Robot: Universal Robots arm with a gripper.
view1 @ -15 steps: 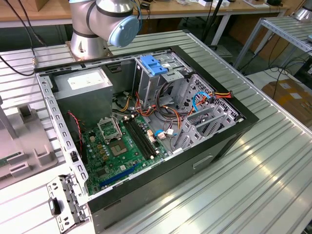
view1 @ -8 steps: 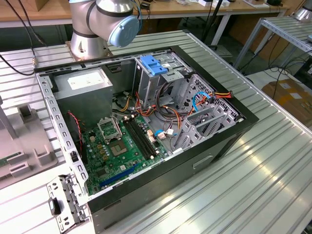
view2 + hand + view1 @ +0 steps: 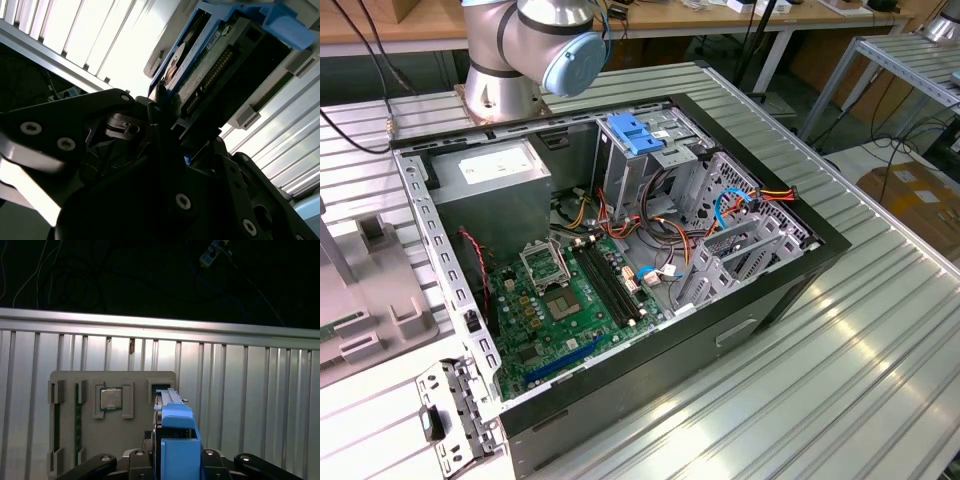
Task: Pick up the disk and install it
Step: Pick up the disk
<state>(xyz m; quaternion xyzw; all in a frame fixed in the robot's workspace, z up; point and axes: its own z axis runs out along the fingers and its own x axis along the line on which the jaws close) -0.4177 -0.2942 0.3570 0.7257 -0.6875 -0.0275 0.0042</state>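
Observation:
The disk is a black drive in bright blue rails, seen edge-on in the first wrist view. My gripper is shut on it, one black finger on each side. The second wrist view looks along its underside: the disk shows a green board and a connector row, with a blue tab at its far end and the gripper clamped on its near end. The far end of the disk lies in line with a slot of the grey fixture; I cannot tell whether they touch.
An open computer case lies on the ribbed metal table, holding a motherboard, a grey power supply and a drive cage topped by a pale-blue clip. The grey fixture holds a processor chip. The arm's base stands behind the case.

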